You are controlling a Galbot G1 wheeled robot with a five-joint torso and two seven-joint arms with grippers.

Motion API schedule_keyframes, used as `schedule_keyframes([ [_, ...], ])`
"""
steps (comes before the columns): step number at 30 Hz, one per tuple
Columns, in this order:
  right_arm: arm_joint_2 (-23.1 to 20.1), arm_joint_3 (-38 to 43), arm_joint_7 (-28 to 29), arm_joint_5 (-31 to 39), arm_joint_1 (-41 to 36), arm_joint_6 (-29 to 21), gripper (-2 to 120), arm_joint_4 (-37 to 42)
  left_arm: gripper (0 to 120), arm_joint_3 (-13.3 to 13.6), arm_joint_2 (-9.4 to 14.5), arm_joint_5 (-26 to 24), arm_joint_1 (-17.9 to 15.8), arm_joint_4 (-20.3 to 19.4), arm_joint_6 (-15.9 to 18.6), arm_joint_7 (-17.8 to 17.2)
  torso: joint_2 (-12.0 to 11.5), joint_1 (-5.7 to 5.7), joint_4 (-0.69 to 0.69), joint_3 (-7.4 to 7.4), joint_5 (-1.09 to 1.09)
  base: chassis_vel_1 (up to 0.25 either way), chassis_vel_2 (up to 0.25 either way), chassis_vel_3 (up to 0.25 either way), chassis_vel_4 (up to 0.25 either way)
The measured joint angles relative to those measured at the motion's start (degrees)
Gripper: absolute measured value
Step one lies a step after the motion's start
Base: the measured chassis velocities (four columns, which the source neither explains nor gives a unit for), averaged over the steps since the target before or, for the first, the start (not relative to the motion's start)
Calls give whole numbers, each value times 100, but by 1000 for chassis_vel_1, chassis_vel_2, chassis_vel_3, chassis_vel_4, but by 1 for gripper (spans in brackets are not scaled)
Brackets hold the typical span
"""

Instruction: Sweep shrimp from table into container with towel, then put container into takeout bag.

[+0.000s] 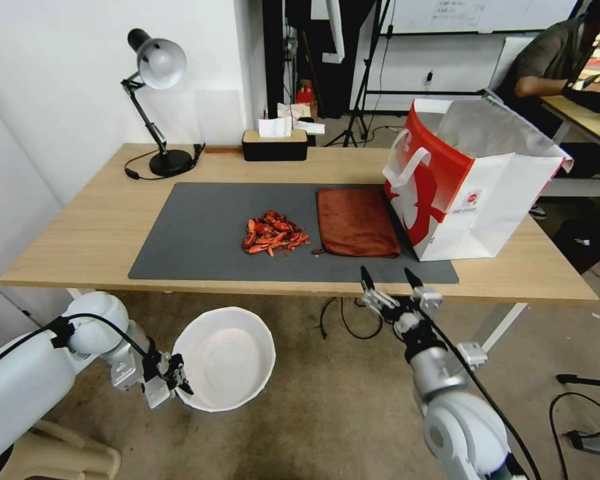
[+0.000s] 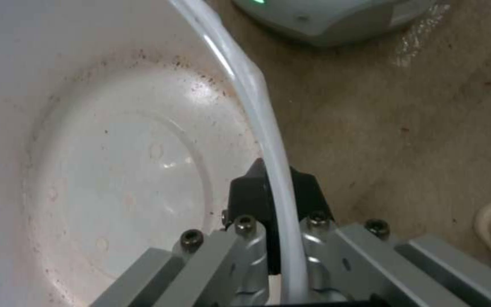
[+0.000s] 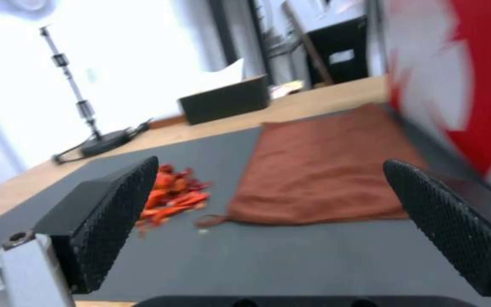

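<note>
A pile of red-orange shrimp point(image 1: 273, 235) point(image 3: 170, 194) lies on the dark grey mat of the wooden table point(image 1: 100, 233). Beside it to the right lies the flat rust-brown towel point(image 1: 355, 222) point(image 3: 325, 166). The red and white takeout bag point(image 1: 467, 183) point(image 3: 461, 81) stands open at the table's right end. My left gripper point(image 1: 179, 379) point(image 2: 271, 200) is shut on the rim of the white container point(image 1: 225, 358) point(image 2: 115, 162), held below the table's front edge. My right gripper point(image 1: 388, 278) point(image 3: 274, 221) is open just before the front edge, facing the towel.
A black desk lamp point(image 1: 157, 100) and a black tissue box point(image 1: 275, 143) stand at the table's back. Cables point(image 1: 343, 320) lie on the floor under the table. A person sits at a farther desk at the back right.
</note>
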Motion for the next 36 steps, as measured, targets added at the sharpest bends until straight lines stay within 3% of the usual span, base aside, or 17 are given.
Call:
schedule_keyframes([
  [8, -546, -510, 54, 248, 1077, -238, 100, -605, 0, 148, -51, -216, -172, 35, 180, 2, 0, 0, -1, 0, 0, 0, 0, 0, 0],
  [14, -742, -1289, 611, 331, 2218, -467, 100, -1239, 0, 268, -126, -308, -323, 222, 189, -17, 0, 1, 1, 0, -1, 0, 0, 0, 0],
  [17, -751, -1926, 1156, 658, 3132, -990, 100, -1589, 0, 334, -216, -296, -487, 273, 175, -35, 0, 1, 0, 1, -2, 0, 0, 0, 0],
  [19, -750, -2017, 1245, 688, 3275, -1061, 100, -1654, 0, 360, -224, -297, -518, 272, 179, -44, 0, 1, 1, 0, -2, 0, 0, 0, 0],
  [21, -724, -2379, 1758, 753, 3874, -1480, 100, -1966, 0, 477, -261, -305, -654, 312, 198, -76, -1, 1, 1, 1, -1, 0, 0, 0, 0],
  [22, -724, -2379, 1758, 753, 3874, -1480, 100, -1966, 0, 477, -261, -305, -654, 312, 198, -76, -1, 1, 1, 1, -1, 0, 0, 0, 0],
  [25, -731, -2574, 2453, 933, 4360, -2079, 100, -2169, 0, 636, -290, -361, -830, 391, 200, -122, -1, 1, -1, 0, -2, 0, 0, 0, 0],
  [30, -759, -2659, 2894, 1259, 4743, -2627, 100, -2351, 0, 753, -331, -355, -1052, 328, 219, -115, 0, 1, -2, 0, -1, 0, 0, 0, 0],
  [36, -817, -2683, 3289, 1715, 4842, -2990, 100, -2480, 0, 795, -349, -203, -1066, 206, 225, -103, 0, -1, -2, 0, -1, 0, 0, 0, 0],
])
